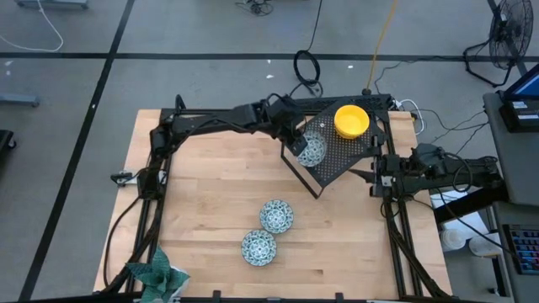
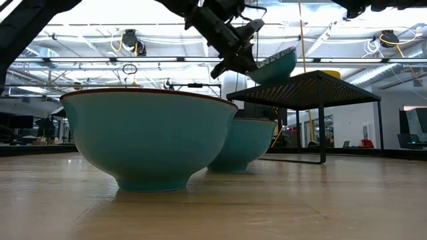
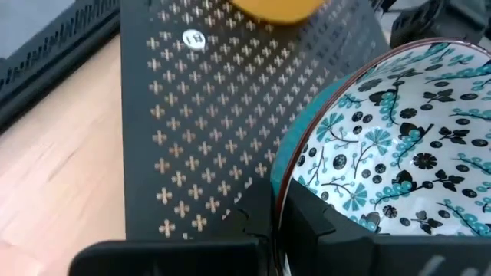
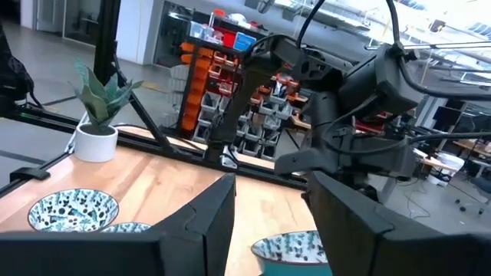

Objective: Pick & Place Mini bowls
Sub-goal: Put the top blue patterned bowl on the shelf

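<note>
My left gripper (image 1: 298,141) reaches over the black perforated stand (image 1: 341,156) and is shut on a teal-patterned mini bowl (image 1: 312,149). That bowl is tilted just above the stand's top in the low view (image 2: 277,67). A yellow mini bowl (image 1: 351,119) sits on the stand's far part. Two more patterned bowls (image 1: 276,215) (image 1: 258,247) rest on their feet on the table in front of the stand. My right gripper (image 1: 371,175) is open and empty at the stand's right side, level and pointing toward the table's left. My left gripper pinches the patterned bowl's rim (image 3: 285,178), with one finger (image 3: 311,218) inside the bowl and the other (image 3: 257,215) outside against the teal wall. The fingers come slanting down from the table's left. The bowl is tilted over the stand; I cannot tell whether its foot touches the top.
The stand's legs (image 2: 322,130) rest on the wood. Bare wood (image 1: 210,185) lies left of the stand. A small potted plant (image 4: 98,115) stands at the table's near left corner.
</note>
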You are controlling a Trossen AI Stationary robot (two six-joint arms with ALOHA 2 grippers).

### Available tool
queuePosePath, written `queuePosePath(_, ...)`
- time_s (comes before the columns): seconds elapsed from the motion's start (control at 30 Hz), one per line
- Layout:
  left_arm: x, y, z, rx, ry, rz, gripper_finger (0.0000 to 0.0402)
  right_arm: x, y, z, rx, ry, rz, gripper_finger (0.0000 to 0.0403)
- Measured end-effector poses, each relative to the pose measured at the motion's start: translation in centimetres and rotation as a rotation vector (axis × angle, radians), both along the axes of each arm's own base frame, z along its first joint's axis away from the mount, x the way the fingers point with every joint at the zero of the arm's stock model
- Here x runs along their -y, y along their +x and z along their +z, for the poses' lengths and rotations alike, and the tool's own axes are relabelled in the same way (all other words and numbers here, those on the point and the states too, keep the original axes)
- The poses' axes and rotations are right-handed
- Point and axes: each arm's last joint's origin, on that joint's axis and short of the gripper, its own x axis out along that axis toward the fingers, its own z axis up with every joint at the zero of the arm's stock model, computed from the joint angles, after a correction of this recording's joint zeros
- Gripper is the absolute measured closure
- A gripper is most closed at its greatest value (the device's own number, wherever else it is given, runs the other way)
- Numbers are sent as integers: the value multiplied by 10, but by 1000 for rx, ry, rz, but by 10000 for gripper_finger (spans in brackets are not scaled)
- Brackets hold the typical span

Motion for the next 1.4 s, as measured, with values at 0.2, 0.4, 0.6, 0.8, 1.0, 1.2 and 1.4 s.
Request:
queuePosePath(0.2,1,4,-5,-5,3,5,380,0,0,0,0,0,0,248)
queuePosePath(0.4,2,7,-2,43,18,1,372,0,0,0,0,0,0,248)
queuePosePath(0.6,5,8,-2,37,26,-20,369,0,0,0,-1,0,0,248)
queuePosePath(0.8,5,8,-2,43,25,-21,330,0,0,0,-1,0,0,248)
queuePosePath(1.0,5,8,-2,43,25,-20,258,0,0,0,-1,0,0,248)
queuePosePath(1.2,5,8,-2,42,31,-24,205,0,0,0,-2,0,0,248)
queuePosePath(1.4,6,6,3,49,48,-34,178,0,0,0,-2,-1,0,248)
